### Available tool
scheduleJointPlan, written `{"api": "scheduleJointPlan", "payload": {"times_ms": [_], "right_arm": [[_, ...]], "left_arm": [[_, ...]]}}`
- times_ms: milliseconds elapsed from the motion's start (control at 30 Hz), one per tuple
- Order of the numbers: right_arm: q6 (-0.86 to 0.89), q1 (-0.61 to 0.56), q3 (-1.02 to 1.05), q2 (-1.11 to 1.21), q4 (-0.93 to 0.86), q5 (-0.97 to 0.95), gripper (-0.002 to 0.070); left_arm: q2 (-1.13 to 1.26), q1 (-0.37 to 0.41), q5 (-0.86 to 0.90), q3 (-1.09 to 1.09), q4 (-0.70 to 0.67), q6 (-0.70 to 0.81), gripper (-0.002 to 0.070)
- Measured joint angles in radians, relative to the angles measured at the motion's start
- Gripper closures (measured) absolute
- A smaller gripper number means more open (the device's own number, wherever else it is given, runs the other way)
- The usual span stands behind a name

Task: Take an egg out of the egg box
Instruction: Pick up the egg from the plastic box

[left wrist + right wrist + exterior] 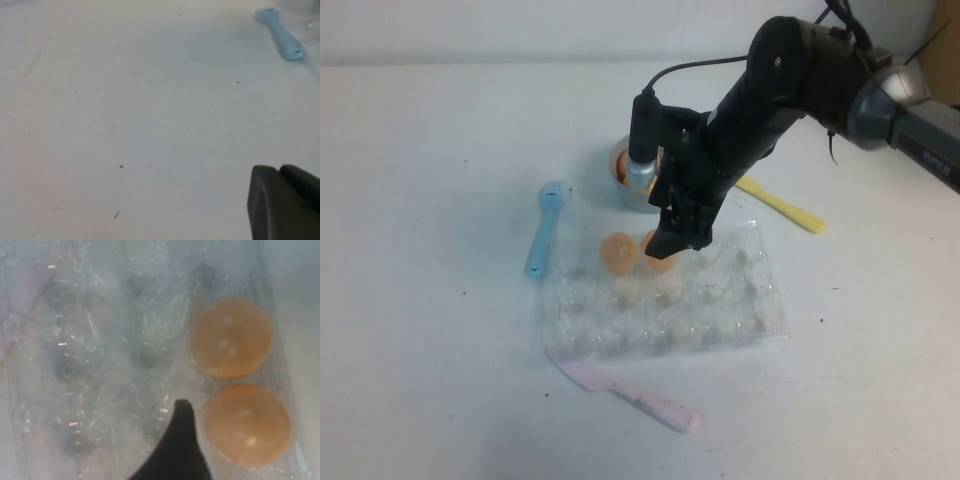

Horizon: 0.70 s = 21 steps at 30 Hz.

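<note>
Two eggs sit side by side in the back row of the egg box (665, 295), which lies flat on the white counter (430, 330). The right pincer (672, 238) hangs directly over the right one of the pair, the egg (658, 255). One dark fingertip shows in the right wrist view, just beside the egg (247, 424), and I cannot tell from the pictures how far its jaws stand apart.

The biggest risk lies with the box itself. It is light, crinkly plastic, so an off-centre descent may push a finger into the cup wall and make the whole tray slide or tip. Next is the neighbour egg (618, 250): it sits close enough that a finger coming down between the two could knock it or wedge against it. Last, the smooth shell may slip out of a loose grip or crack under a hard one.

The left pincer (285, 205) rests well away over bare counter, with a blue utensil (281, 34) beyond it; its jaws are shut.
</note>
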Motion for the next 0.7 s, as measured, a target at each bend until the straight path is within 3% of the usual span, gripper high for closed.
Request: {"api": "scheduleJointPlan", "payload": {"times_ms": [533, 700], "right_arm": [[-0.027, 0.004, -0.001, 0.061, 0.008, -0.03, 0.0125], [-0.027, 0.004, -0.001, 0.069, 0.008, -0.032, 0.016]], "left_arm": [[0.0, 0.0, 0.0, 0.0, 0.0, 0.0, 0.0678], [0.0, 0.0, 0.0, 0.0, 0.0, 0.0, 0.0678]]}}
